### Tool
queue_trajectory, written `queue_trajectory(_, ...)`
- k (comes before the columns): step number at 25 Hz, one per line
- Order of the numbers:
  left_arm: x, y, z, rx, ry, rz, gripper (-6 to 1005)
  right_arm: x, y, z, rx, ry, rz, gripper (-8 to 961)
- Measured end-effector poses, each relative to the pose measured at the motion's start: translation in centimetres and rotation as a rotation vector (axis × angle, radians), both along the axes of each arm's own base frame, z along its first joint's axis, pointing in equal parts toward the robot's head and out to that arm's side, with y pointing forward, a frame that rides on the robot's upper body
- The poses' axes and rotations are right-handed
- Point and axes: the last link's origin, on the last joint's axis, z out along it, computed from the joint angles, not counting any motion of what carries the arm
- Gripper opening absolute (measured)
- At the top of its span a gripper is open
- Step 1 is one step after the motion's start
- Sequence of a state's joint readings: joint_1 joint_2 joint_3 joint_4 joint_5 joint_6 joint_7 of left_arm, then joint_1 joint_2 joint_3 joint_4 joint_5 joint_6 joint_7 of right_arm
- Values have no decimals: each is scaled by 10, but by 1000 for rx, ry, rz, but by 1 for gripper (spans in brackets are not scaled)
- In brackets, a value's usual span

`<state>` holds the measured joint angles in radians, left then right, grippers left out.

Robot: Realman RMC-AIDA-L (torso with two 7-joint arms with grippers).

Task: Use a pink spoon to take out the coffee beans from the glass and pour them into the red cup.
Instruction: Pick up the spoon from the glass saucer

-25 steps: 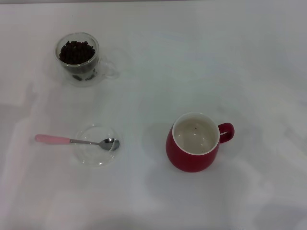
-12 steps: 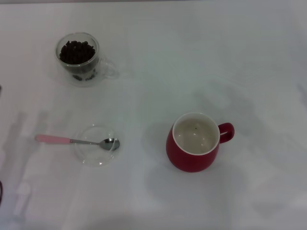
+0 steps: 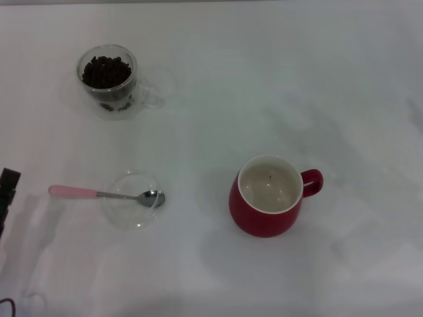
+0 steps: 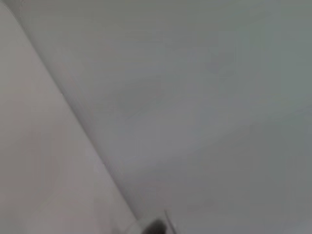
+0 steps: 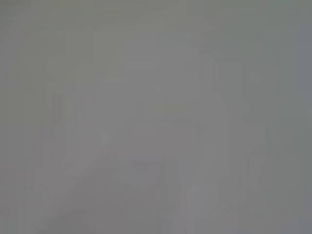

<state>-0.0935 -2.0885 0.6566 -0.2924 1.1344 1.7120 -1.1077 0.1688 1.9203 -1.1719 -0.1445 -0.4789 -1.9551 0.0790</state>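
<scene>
The pink spoon [image 3: 99, 194] lies flat at the left of the table, pink handle pointing left, silver bowl resting over a shallow clear dish [image 3: 131, 199]. The glass [image 3: 109, 80] stands at the back left, holding the dark coffee beans [image 3: 105, 71]. The red cup [image 3: 267, 196] stands upright right of centre, handle to the right, with one dark speck inside. My left gripper [image 3: 8, 193] just enters at the left edge, left of the spoon handle and apart from it. My right gripper is out of view. The wrist views show only pale surface, but for a small dark tip at the bottom edge of the left one.
The white table [image 3: 264, 86] runs across the whole head view. A thin dark cable loop [image 3: 6, 304] shows at the bottom left corner.
The left gripper has come into the head view at the left edge, beside the spoon handle. The spoon, glass, dish and red cup have not moved.
</scene>
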Motion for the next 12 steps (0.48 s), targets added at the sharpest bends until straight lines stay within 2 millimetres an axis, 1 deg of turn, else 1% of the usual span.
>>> queue_trajectory(4,0,-1,-3,-23,-10,5,863,-1,2,1,2,-1,6,719)
queue_trajectory(6,-1,3,-8,-70,-33,10,863,-2,2,0,4,-2,10,719)
queue_trajectory(12,-3,11,-15,-141,-54,24,862,-2,-6,0,17,-1,13,718)
